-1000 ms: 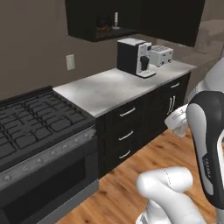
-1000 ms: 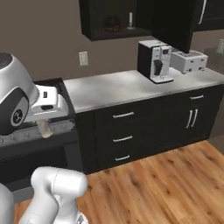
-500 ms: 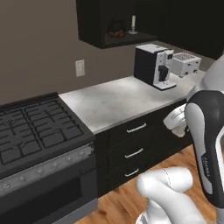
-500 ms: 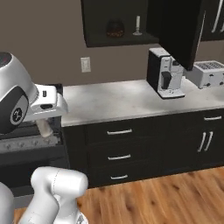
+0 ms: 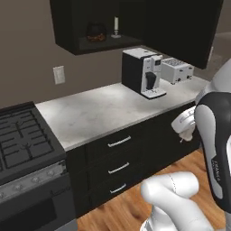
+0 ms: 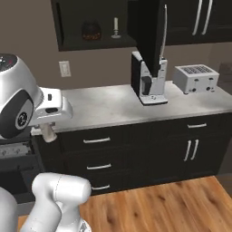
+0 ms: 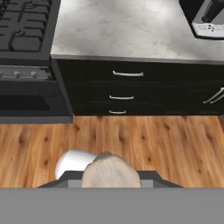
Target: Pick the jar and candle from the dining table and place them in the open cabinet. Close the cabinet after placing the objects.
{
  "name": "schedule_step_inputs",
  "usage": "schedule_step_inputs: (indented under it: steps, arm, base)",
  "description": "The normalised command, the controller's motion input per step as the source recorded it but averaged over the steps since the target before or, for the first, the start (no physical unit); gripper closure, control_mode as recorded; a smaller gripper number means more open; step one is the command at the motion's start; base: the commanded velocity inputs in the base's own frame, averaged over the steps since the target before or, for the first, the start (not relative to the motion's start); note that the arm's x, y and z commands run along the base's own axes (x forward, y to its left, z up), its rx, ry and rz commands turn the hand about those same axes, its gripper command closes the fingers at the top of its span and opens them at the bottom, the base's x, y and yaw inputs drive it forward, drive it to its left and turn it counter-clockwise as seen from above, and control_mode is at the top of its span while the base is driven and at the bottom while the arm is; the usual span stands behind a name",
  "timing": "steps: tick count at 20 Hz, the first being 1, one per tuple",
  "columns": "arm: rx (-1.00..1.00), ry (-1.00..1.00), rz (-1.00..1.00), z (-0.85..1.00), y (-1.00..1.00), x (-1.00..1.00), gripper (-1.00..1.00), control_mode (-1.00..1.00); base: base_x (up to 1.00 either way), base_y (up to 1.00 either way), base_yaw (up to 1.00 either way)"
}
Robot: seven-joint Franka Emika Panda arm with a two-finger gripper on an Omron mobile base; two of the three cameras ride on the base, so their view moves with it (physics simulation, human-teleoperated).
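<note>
- The jar (image 5: 96, 31) and the candle (image 5: 116, 25) stood side by side, just apart, on the shelf inside the cabinet (image 5: 67, 27), high on the wall above the counter (image 5: 99, 113).
- Both sat well back from the shelf edge, probably so the door could swing shut without striking them.
- The door (image 6: 152, 31) stood wide open, its long silver handle (image 6: 163, 31) hanging above a coffee machine (image 6: 147, 84); a toaster (image 6: 195, 78) sat further right.
- The gripper (image 6: 47, 131) was tucked low against the arm, below counter height, jaws holding a beige, lumpy object.
- Judging by this, only closing the door was left, and the handle was well above the hand.
</note>
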Motion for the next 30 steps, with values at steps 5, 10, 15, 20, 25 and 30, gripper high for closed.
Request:
schedule_step_inputs:
  steps: [5,10,15,20,25,30]
  arm:
    - [0.0,0.0,0.0,0.0,0.0,0.0,1.0,1.0]
    - [0.0,0.0,0.0,0.0,0.0,0.0,1.0,1.0]
    - [0.0,0.0,0.0,0.0,0.0,0.0,1.0,1.0]
    - [0.0,0.0,0.0,0.0,0.0,0.0,1.0,1.0]
    - [0.0,0.0,0.0,0.0,0.0,0.0,1.0,1.0]
    - [0.0,0.0,0.0,0.0,0.0,0.0,1.0,1.0]
  base:
    - [0.33,0.29,0.12]
    - [0.84,0.27,0.08]
    - [0.85,0.1,0.03]
    - [0.49,-0.11,0.02]
    - [0.13,-0.36,0.0]
    - [0.27,-0.48,0.04]
